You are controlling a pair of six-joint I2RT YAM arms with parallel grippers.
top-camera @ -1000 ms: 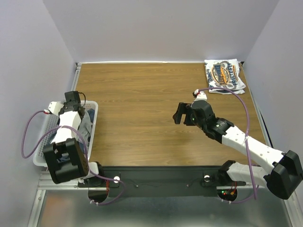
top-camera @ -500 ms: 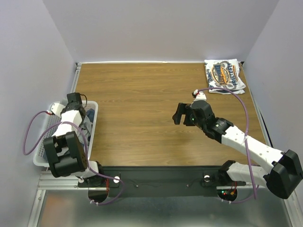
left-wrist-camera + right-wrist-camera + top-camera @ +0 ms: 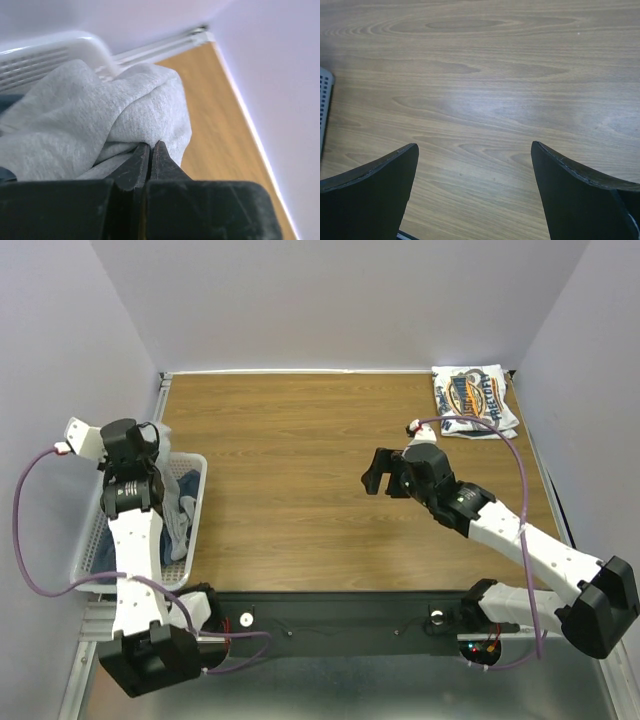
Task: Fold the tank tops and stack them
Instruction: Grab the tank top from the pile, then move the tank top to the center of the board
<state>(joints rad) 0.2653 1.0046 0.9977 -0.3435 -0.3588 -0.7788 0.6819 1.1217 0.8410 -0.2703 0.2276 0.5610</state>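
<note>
My left gripper (image 3: pixel 150 146) is shut on a fold of the light grey tank top (image 3: pixel 90 115), which bunches just over the rim of the white lattice basket (image 3: pixel 45 52). In the top view that gripper (image 3: pixel 152 452) hangs over the basket's far end, and the grey tank top (image 3: pixel 178 508) trails down into the basket (image 3: pixel 198 515). A bit of dark blue cloth (image 3: pixel 187 478) lies beside it. The white tank top with the blue-and-orange logo (image 3: pixel 474 400) lies folded at the table's far right corner. My right gripper (image 3: pixel 376 472) (image 3: pixel 474 146) hovers open over bare wood mid-table.
The basket sits on the table's left end, against the left wall. Walls close in the table on the left, back and right. The right arm's purple cable (image 3: pixel 500 435) loops over the table near the folded white top.
My left gripper has shut on the grey tank top and risen from deep in the basket to its far end. The right gripper has edged slightly away from me.
</note>
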